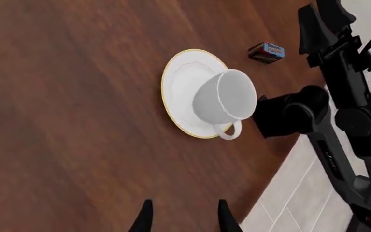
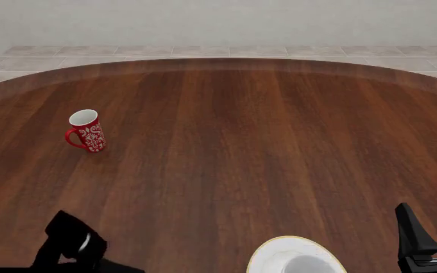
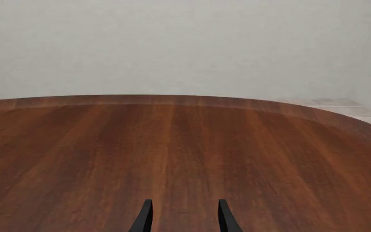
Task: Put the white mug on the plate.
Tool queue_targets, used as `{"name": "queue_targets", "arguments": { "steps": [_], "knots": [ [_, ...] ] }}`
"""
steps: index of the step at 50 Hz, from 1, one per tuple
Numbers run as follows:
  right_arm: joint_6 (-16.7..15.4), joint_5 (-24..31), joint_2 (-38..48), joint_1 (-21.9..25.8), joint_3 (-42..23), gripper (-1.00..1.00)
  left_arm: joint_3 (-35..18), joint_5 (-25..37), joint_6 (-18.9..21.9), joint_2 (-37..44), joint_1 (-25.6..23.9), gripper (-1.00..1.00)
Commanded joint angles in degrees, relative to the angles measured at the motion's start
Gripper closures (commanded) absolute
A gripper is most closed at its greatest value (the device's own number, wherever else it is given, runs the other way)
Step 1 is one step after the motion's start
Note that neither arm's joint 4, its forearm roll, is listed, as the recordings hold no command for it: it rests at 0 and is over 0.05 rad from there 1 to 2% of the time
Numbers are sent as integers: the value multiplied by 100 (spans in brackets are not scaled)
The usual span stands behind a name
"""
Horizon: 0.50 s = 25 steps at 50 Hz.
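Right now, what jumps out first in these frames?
The white mug already stands on the plate with its thin golden rim, at the table's near edge between the two arms. A red mug with a white floral pattern stands alone, upright, far off on the left of the wooden table. The left tool hangs open and empty above the table; a small blue box lies beyond the plate.
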Motion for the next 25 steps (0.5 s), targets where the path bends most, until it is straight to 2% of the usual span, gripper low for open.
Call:
{"name": "queue_targets", "arguments": {
  "steps": [1, 2, 3, 5, 6, 10, 13, 20, 22, 25],
  "knots": [
    [4, 2, -15, 15, 4, -100, 583, -103, -138, -635, 223, -100],
    [0, -4, -12, 14, 9, -100, 684, -151, -243, -658, 202, -100],
    [-191, 19, 0, -75, 9, -100, 825, -245, -366, -706, 179, -100],
    [-222, 48, -20, -67, 11, -100, 871, -243, -374, -734, 192, -100],
    [-356, 50, -48, -77, -8, -100, 972, -287, -405, -795, 217, -100],
    [-22, -306, -58, -105, -337, -100, 1164, -334, -390, -1024, 338, -100],
    [-120, -230, -58, -56, -373, -100, 1263, -318, -352, -1217, 446, -100],
    [79, -412, -58, 23, -532, -100, 1314, -162, -259, -1623, 650, -100],
    [105, -488, -58, 66, -617, -100, 1357, -72, -155, -1858, 808, -100],
    [74, -509, -58, 85, -648, -100, 1389, -3, -216, -1992, 846, -100]
  ]
}}
